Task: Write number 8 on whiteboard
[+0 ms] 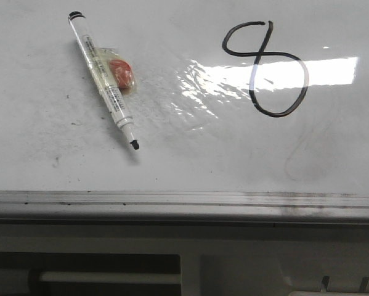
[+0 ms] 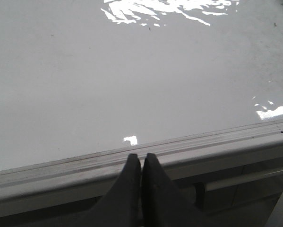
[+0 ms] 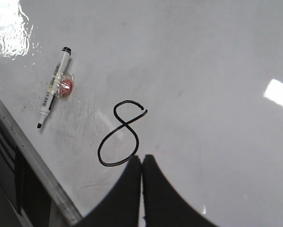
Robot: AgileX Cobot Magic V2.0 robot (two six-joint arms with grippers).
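Observation:
A black number 8 (image 1: pixel 265 68) is drawn on the whiteboard (image 1: pixel 48 142) at the right of the front view; it also shows in the right wrist view (image 3: pixel 120 137). An uncapped marker (image 1: pixel 103 79) with a red lump taped to it lies on the board at the left, tip toward the near edge; it also shows in the right wrist view (image 3: pixel 53 86). My right gripper (image 3: pixel 142 157) is shut and empty, above the board just beside the 8's lower loop. My left gripper (image 2: pixel 141 155) is shut and empty over the board's near metal edge (image 2: pixel 179 146). Neither gripper shows in the front view.
A grey metal strip (image 1: pixel 184 198) runs along the board's near edge, with a white frame and rail (image 1: pixel 110 277) below it. A bright glare patch (image 1: pixel 295 73) lies across the 8. A faint erased smudge (image 1: pixel 301 151) curves below the 8.

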